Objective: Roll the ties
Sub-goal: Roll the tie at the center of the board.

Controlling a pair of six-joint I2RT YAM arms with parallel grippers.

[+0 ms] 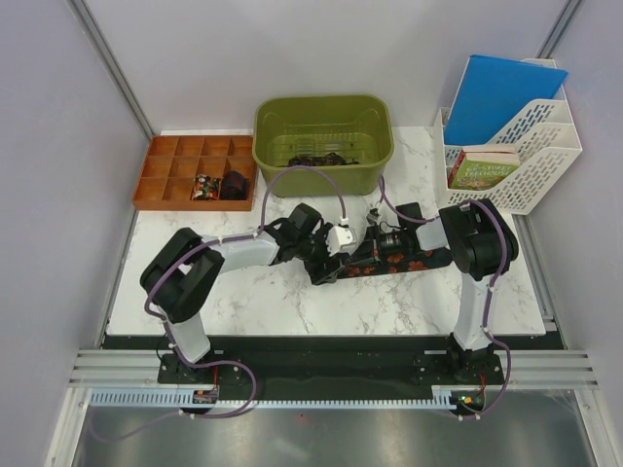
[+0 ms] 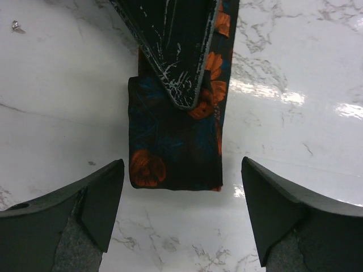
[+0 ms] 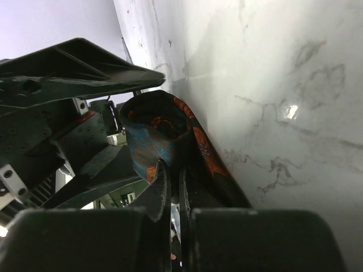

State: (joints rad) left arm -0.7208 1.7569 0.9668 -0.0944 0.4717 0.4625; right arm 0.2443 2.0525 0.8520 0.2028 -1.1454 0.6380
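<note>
At the far left of the marble table (image 1: 292, 302) we see an orange tray (image 1: 146, 185) split into compartments. Two rolled ties (image 1: 206, 187) sit side by side in its near row, one blotched with orange-red, the other dark.

The left arm reaches in toward the middle of the table. The left gripper (image 2: 181, 170) is released. In its wrist view its two fingers (image 2: 96, 198) stand wide apart on either side of the folded end of the tie (image 2: 170, 141), and neither one touches the cloth.

Behind the arms, at the far middle, is a green tub (image 1: 263, 146) with a heap of dark ties (image 1: 321, 158) on its bottom.

The tie being worked lies flat on the table between the two arms and runs off to the right. Its left end is doubled over into a short fold that sits between the open left fingers.

The right gripper (image 3: 173, 170) comes in from the right with its fingers clenched together. Their tip rests on the tie just beside the fold, and in the right wrist view the cloth curls in a loop around that tip. We cannot tell whether any cloth is nipped between the fingers.

At the far right stands a white file rack (image 1: 531, 165) holding a blue folder (image 1: 506, 92) and a book (image 1: 484, 167).
</note>
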